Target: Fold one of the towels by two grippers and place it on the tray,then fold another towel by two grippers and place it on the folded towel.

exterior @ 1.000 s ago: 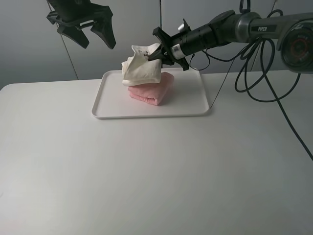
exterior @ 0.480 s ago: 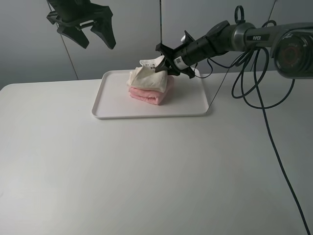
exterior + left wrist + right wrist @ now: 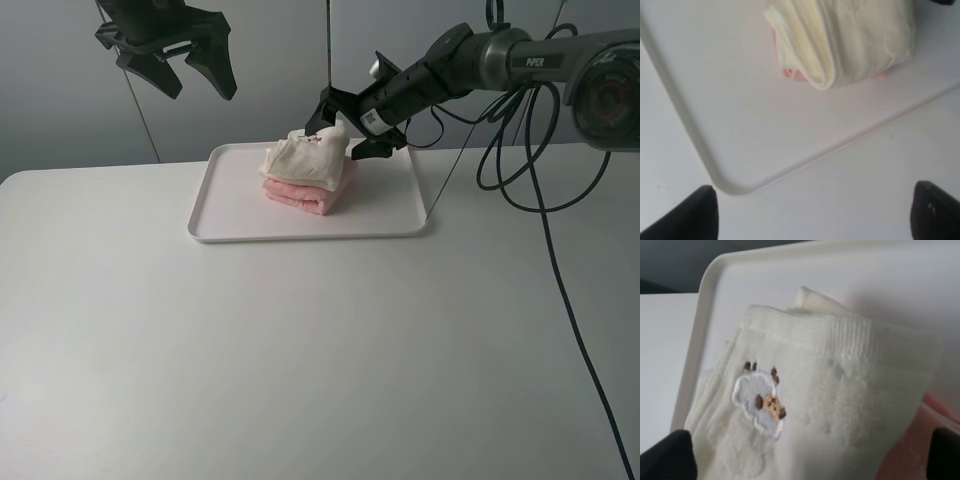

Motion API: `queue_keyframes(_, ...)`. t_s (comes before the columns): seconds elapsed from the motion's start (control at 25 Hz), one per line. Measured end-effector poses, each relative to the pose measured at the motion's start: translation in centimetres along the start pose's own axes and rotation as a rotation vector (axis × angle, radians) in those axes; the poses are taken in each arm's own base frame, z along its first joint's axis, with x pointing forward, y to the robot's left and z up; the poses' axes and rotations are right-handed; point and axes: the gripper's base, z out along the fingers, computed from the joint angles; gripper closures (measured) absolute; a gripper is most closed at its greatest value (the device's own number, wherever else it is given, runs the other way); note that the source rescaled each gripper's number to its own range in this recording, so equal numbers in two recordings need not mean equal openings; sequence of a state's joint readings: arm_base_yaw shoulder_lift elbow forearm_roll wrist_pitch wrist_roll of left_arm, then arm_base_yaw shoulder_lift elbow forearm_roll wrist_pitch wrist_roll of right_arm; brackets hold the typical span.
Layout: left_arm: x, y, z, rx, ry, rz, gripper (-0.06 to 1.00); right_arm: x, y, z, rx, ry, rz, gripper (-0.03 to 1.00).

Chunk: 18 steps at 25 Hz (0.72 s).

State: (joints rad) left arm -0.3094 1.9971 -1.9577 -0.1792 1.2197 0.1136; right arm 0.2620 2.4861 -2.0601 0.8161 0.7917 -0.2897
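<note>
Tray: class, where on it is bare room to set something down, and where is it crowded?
The tray is bare along its left end and front strip, between the rim and the stacked towels. It is crowded in the middle, toward the back, where the cream towel sits on the pink towel with the open right gripper straddling it.

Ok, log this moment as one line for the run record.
stage: release | cream towel: stacked on pink towel | tray: holds both | right pincer: open at stack | left pincer: open, raised
</note>
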Motion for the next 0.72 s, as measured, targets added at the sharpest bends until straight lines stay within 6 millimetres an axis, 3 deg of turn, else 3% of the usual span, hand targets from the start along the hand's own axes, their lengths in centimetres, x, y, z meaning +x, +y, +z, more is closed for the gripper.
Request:
queue_keyframes(0.2, 0.1, 0.0, -2.4, -0.028, -0.047, 0.031, -0.05, -1.9, 3.1, -6.5, 0.172, -0.025, -0.244, -0.03)
queue_keyframes(0.4, 1.7, 2.4, -6.3, -0.071, -0.098, -0.029, -0.05, -2.1, 5.9, -13.7, 0.352, 0.03, -0.377, -0.03)
queue_keyframes(0.56, 6.6, 4.9, -8.1, -0.109, -0.04, -0.126, -0.05, -0.5, 6.8, -18.3, 0.488, 0.025, -0.408, -0.03)
queue_keyframes(0.72, 13.0, 5.8, -11.9, -0.176, -0.105, -0.215, -0.05, 4.1, 7.0, -22.0, 0.525, -0.034, -0.406, -0.03)
